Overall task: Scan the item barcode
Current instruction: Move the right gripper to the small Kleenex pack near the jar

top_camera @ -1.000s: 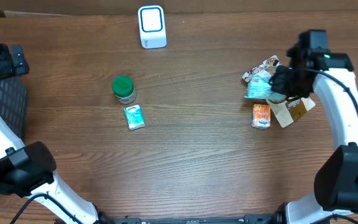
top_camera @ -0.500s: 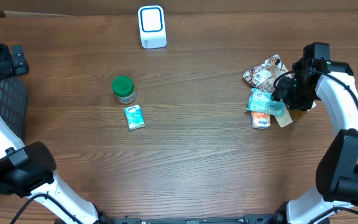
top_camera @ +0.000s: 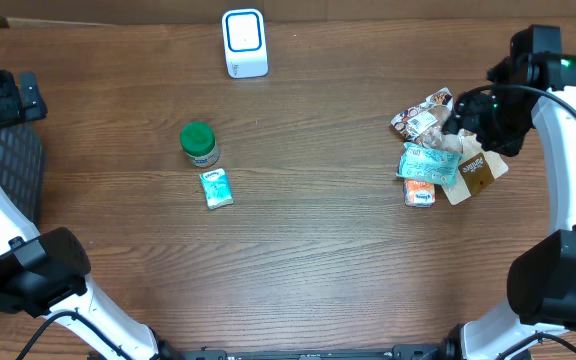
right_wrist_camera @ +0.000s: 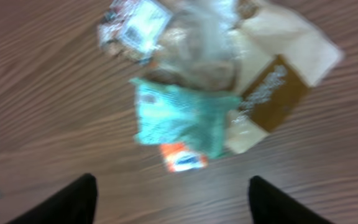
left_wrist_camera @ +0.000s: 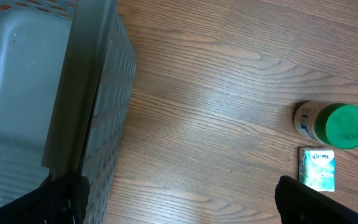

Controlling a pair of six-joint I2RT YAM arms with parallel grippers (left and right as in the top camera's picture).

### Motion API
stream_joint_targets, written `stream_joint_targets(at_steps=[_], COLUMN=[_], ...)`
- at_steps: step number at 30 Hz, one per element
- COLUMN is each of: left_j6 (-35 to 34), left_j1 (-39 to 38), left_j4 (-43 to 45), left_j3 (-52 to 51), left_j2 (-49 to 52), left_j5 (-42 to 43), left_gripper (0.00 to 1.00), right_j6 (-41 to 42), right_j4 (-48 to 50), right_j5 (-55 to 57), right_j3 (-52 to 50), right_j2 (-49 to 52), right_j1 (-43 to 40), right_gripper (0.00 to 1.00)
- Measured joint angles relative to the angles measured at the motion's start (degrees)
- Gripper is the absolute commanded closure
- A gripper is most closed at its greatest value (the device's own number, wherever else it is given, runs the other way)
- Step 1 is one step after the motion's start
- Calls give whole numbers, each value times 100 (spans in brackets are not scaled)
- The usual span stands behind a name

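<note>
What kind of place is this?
Likely a mock checkout bench: a white scanner, small retail packets and a jar on a wooden table, and a grey basket at the left.

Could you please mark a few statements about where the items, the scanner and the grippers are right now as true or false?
1. The green-lidded jar stands right beside the small teal packet. True.
2. The right gripper is clamped on the teal pouch. False: it is open and empty, and the pouch lies in the pile on the table.
3. The white scanner stands near the table's far edge, apart from all the items. True.
4. The jar sits inside the basket. False: it stands on the table, outside the basket.
</note>
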Motion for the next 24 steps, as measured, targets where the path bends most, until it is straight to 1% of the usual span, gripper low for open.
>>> stream_joint_targets(at_steps=[2,5,13,20,24], left_j6=[0,-2,-2,0,0], left_j1=[0,0,0,0,0], left_j4=[0,0,0,0,0], left_j3=[0,0,0,0,0], left_j2=[0,0,0,0,0], left_j5=[0,0,0,0,0], left_gripper=[0,0,0,1,0], right_j6=[24,-2,2,319,590], right_j4=[-28,26,555,1526,1816], right_j5=[-387,-914,-1707,-1858,-1740], right_j3=[46,46,46,9,-66], right_j2=[0,0,0,2,4], right_j1=[109,315,855,2002,2704], right_gripper=[0,0,0,0,0])
